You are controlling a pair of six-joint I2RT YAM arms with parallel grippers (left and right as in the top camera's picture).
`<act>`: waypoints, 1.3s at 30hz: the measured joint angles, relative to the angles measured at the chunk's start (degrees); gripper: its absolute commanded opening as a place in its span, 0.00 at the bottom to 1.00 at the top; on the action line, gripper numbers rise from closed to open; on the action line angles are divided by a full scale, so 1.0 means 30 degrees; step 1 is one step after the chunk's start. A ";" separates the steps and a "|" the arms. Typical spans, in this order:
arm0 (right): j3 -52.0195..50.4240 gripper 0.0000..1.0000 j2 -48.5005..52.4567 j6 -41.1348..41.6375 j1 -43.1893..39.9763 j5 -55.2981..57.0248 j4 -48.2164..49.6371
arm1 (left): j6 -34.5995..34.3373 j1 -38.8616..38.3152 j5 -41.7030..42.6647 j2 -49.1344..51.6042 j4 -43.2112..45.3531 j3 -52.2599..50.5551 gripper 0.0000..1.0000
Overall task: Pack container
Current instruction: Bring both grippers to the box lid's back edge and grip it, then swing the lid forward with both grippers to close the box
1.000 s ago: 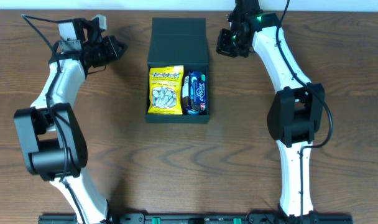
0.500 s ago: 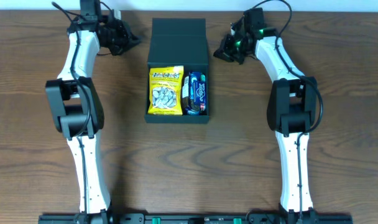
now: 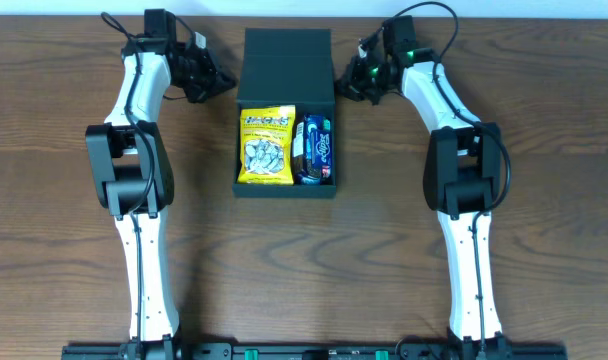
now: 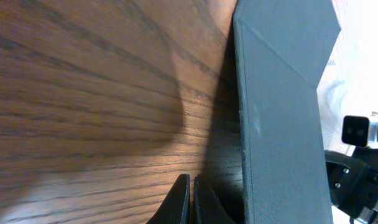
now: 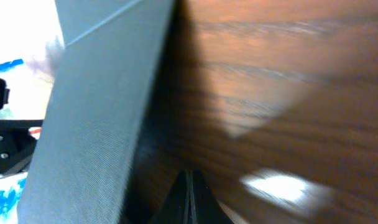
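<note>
In wrist cams, L pincer, R pincer closed by container; overhead alone shows yellow packet inside.

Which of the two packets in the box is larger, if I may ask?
The yellow packet; the blue packet beside it is clearly narrower.

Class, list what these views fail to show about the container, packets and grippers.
Lettering on yellow packet, blue packet: overhead, too small.
Contents of the container: wrist views, hidden behind its lid.
Whether left gripper or right gripper touches lid: overhead, too small, dark.
</note>
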 measured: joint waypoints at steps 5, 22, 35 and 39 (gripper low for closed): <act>0.0000 0.02 0.0197 0.0087 0.0255 -0.0809 0.1384 | 0.0102 -0.0313 0.0015 0.0015 0.0007 0.0000 0.06; 0.0007 0.02 0.0299 -0.2018 -0.0066 -0.5136 0.3810 | 0.1494 0.0182 0.3446 0.0036 0.1515 0.0095 0.06; 0.0015 0.01 -0.3672 -0.7563 -0.0240 -0.4240 -0.1603 | 0.6003 0.0525 0.6186 -0.1727 -0.1413 0.1698 0.06; 0.0109 0.02 -0.5829 -1.0003 0.0066 -0.3191 -0.4299 | 0.8502 0.0364 0.5916 -0.3883 -0.3978 0.1792 0.06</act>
